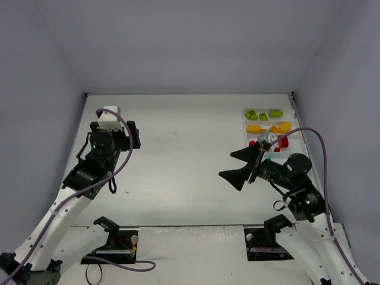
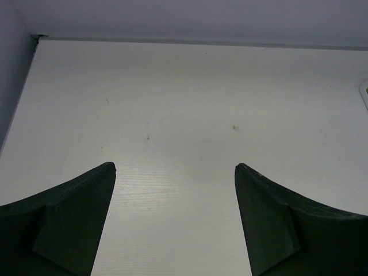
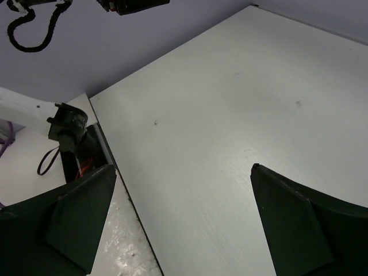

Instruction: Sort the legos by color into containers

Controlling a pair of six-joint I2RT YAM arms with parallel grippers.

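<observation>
The white tray (image 1: 245,122) lies at the far right of the table, its containers running side by side. Green legos (image 1: 262,114) fill the farthest one, yellow-orange legos (image 1: 271,128) the one nearer, then red legos (image 1: 283,142). A cyan sliver (image 1: 276,160) shows beside my right arm, which hides the tray's near end. My right gripper (image 1: 237,167) hangs open just left of the tray with nothing between its fingers (image 3: 299,224). My left gripper (image 1: 114,132) stands open at the far left over bare table, its fingers (image 2: 75,218) holding nothing.
Grey walls close off the table at the back and on both sides. The arm bases (image 1: 113,240) sit on plates at the near edge, and the right wrist view shows the table's near edge (image 3: 123,190). No legos appear in either wrist view.
</observation>
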